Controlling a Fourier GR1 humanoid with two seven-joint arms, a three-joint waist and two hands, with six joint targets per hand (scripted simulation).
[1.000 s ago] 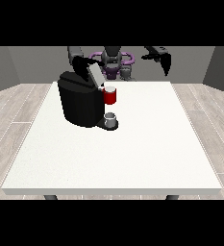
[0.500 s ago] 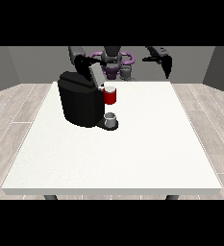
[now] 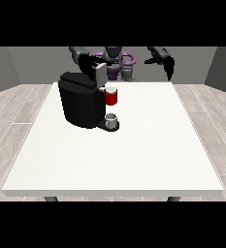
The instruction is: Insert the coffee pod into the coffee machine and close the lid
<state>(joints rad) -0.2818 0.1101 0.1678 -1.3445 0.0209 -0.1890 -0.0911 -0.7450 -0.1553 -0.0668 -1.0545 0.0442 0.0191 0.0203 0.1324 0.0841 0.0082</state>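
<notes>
Coffee machine (image 3: pixel 81 102) sits just below the hand at the view's left (image 3: pixel 87 62), lid (image 3: pixel 100 75) up; we judge that hand is there to shut it, fingers unreadable. Hand at the view's right (image 3: pixel 167 62) hangs well apart, fingers drooping, relaxed. Pod not made out.

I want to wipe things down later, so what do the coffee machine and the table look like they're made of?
Coffee machine: probably matte black plastic; even dark surface, no bright glints. Table: a white top with fine speckling, perhaps laminate or stone, unclear which.
</notes>
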